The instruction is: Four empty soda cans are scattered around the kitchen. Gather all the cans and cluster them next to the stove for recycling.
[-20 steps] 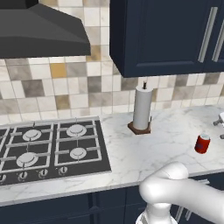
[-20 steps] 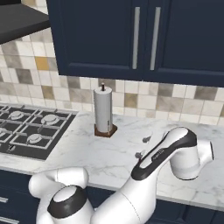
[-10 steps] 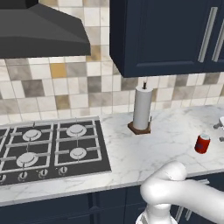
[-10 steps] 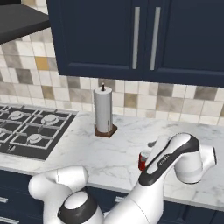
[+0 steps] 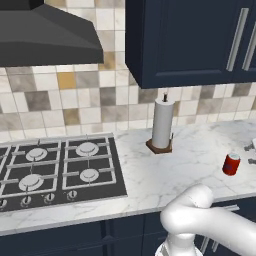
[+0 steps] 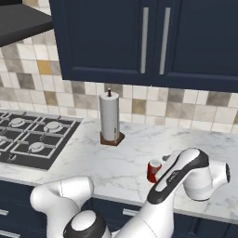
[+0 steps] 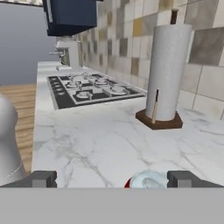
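Fingers (image 7: 112,179) spread wide, the robot lines up on a red soda can (image 6: 154,170) standing on the tabletop (image 5: 150,175) beyond the paper towel roll (image 5: 162,123) from the stove (image 5: 55,167), needing to close in and clamp

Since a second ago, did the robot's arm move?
Yes. In the right base view the arm swung right, away from the paper towel roll, uncovering the red can.

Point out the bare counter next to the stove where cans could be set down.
Bare marble lies between the stove and the paper towel roll, running forward to the counter front edge. More lies between the roll and the red can. It is tighter around that can, where the open gripper hovers.
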{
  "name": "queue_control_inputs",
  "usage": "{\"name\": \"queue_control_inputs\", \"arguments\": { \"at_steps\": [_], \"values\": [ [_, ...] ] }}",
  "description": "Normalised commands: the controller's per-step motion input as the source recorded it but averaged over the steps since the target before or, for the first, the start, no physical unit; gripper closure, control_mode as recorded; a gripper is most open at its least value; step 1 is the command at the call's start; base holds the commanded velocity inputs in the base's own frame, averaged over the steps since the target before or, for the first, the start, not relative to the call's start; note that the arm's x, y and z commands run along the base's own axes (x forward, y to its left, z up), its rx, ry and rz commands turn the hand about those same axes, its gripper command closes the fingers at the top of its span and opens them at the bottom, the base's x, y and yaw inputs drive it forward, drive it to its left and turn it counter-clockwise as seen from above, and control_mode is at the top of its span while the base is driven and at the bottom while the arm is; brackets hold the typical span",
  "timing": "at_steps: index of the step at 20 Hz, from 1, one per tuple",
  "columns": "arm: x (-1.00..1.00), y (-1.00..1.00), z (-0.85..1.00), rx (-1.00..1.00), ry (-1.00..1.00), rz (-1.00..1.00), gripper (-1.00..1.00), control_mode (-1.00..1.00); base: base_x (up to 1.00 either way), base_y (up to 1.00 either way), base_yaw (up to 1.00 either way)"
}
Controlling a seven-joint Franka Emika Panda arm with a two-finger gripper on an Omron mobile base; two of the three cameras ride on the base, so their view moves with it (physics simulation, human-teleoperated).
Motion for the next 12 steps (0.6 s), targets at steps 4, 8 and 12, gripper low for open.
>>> {"name": "queue_control_inputs", "arguments": {
  "at_steps": [4, 8, 12],
  "values": [
    [0.00, -0.42, -0.11, 0.01, 0.04, -0.03, -1.00, -1.00, 0.00, 0.00, 0.00],
    [0.00, -0.28, -0.09, 0.02, 0.05, -0.03, -1.00, -1.00, 0.00, 0.00, 0.00],
    [0.00, -0.12, -0.16, 0.01, 0.07, -0.04, -1.00, -1.00, 0.00, 0.00, 0.00]
  ]
}}
